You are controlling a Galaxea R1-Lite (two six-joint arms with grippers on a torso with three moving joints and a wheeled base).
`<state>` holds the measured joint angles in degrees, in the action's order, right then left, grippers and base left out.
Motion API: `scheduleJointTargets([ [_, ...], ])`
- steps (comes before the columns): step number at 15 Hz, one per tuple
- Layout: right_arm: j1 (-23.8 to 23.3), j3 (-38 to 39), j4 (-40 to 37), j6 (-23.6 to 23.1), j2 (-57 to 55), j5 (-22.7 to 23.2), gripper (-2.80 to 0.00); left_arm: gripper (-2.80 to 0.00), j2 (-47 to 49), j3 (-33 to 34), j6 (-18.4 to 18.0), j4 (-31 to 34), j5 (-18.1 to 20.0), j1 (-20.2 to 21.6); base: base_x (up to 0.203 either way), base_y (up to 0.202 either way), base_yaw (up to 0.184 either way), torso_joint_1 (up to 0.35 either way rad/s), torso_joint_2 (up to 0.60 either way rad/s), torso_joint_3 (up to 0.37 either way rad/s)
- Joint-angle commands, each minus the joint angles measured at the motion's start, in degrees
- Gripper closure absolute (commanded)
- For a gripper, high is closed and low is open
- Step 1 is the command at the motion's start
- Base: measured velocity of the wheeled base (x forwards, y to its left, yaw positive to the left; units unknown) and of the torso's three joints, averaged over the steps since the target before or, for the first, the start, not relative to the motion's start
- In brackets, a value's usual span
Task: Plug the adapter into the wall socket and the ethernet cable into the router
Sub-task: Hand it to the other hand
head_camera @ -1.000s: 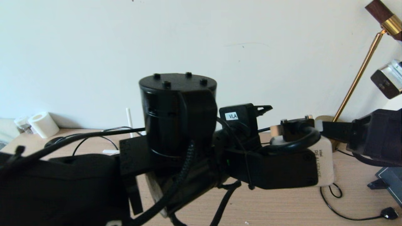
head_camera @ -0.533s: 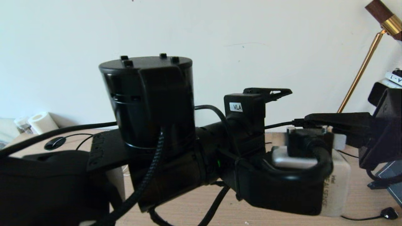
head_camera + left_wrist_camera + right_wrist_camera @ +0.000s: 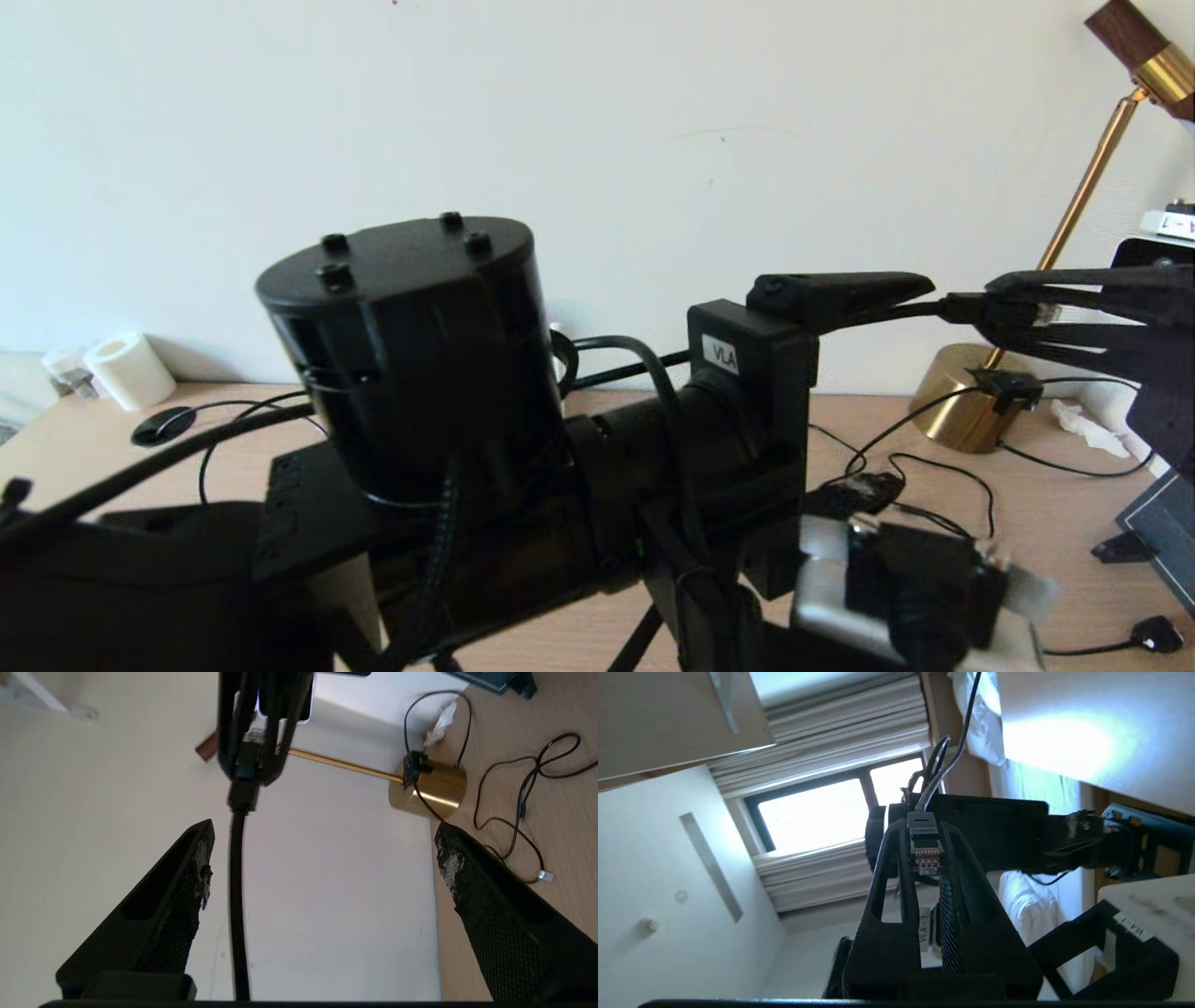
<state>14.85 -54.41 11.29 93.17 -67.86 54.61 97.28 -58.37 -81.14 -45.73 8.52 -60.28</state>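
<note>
The ethernet cable's connector [image 3: 924, 851] is clamped between the fingers of my right gripper [image 3: 924, 830], gold contacts facing the camera. In the head view that gripper [image 3: 1018, 313] hangs in the air at the right, above the table. The black ethernet cable [image 3: 236, 905] runs from it through my left gripper [image 3: 322, 858], close to one finger [image 3: 194, 872] and free of both. The left gripper is open, and one of its fingers [image 3: 840, 285] points toward the right gripper. The router and the adapter are out of view behind my left arm. A dark grey plate [image 3: 1162, 527] at the table's right edge may be the wall socket.
A brass lamp base [image 3: 962, 411] stands at the back right beside a crumpled tissue [image 3: 1083, 429]. Thin black cables [image 3: 934, 471] loop over the wooden table [image 3: 1055, 560], one ending in a small black plug [image 3: 1158, 635]. A paper roll [image 3: 126, 369] stands far left.
My left gripper has opened off the cable while the left arm turned and its wrist camera swung down. The right gripper has risen with the connector still in it.
</note>
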Motion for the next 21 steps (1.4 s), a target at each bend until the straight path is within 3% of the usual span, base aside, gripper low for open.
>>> scheduleJointTargets([
  [1, -1.2, 0.4, 0.2, 0.7, 0.7, 1.8, 0.00, -2.80, -0.4, -0.2, -0.9, -0.3, 0.7, 0.0, 0.000, 0.000, 0.000, 0.000, 0.00, 0.000],
  [7, -1.1, 2.4, 0.2, 0.7, 1.9, 4.3, 0.00, -2.80, 0.3, -3.7, -4.4, -0.9, 6.6, -0.1, 0.000, 0.000, 0.000, 0.000, 0.00, 0.000],
  [21, -0.3, 4.9, 0.3, 0.5, 4.7, 4.3, 0.00, -2.80, 0.8, -3.5, -5.0, -1.1, 8.2, -0.8, 0.000, 0.000, 0.000, 0.000, 0.00, 0.000],
])
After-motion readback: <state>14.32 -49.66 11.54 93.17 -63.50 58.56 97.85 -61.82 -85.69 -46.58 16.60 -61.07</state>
